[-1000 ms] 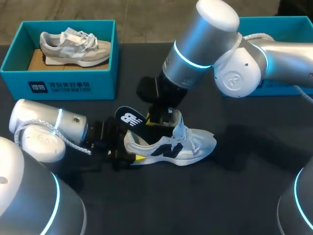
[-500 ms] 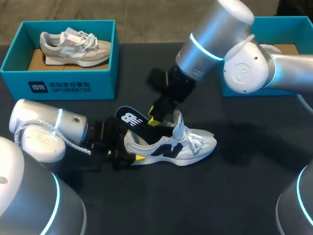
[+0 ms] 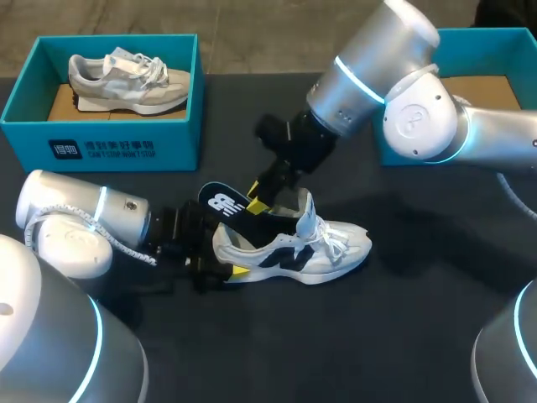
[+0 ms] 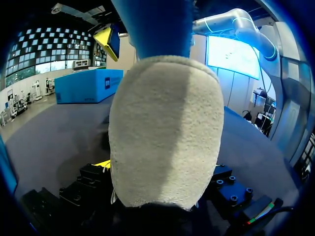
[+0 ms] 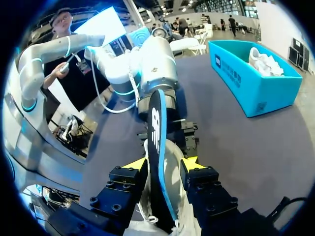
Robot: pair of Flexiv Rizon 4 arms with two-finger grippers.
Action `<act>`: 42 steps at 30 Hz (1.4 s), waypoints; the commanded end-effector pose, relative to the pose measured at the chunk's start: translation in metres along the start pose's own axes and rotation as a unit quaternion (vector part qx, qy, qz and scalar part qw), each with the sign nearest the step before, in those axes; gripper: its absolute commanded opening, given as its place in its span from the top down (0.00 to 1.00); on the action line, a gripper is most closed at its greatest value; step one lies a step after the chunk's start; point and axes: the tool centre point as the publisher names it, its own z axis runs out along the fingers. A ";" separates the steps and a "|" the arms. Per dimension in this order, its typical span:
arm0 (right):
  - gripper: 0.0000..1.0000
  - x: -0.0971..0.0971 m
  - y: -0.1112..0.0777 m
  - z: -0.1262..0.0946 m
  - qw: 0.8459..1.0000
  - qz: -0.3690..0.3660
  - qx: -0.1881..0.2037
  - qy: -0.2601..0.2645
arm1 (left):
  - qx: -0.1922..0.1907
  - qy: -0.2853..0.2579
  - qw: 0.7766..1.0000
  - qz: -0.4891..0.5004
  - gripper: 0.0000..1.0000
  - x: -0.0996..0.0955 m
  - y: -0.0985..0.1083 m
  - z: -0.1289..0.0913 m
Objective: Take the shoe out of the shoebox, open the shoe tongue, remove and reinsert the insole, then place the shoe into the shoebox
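A white shoe (image 3: 312,246) with a black side mark lies on the dark table, toe to the right. A black and blue insole (image 3: 223,203) sticks up out of its heel end. My left gripper (image 3: 220,269) is shut on the heel, and the pale heel (image 4: 165,132) fills the space between its fingers. My right gripper (image 3: 255,198) hangs just above the shoe's opening. In the right wrist view the insole (image 5: 156,132) stands edge-on between the right gripper's (image 5: 162,164) open fingers, with a gap on each side.
A teal shoebox (image 3: 101,126) at the back left holds a grey shoe (image 3: 126,80). A second teal box (image 3: 495,35) stands at the back right, partly behind my right arm. Bare dark table lies in front of the white shoe.
My right gripper has opened around the insole, and has barely shifted from its place. The shoe, insole and left arm stay put.
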 end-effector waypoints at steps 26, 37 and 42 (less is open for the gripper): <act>1.00 0.007 0.004 0.026 1.000 0.003 -0.019 0.025 | -0.002 0.000 1.000 -0.001 1.00 -0.002 0.004 0.002; 1.00 0.015 0.035 -0.006 0.995 -0.005 -0.094 -0.027 | -0.002 0.000 1.000 -0.001 1.00 -0.002 0.004 0.002; 1.00 0.016 0.056 -0.024 0.989 -0.010 -0.130 -0.067 | -0.002 0.000 1.000 -0.001 1.00 -0.002 0.004 0.002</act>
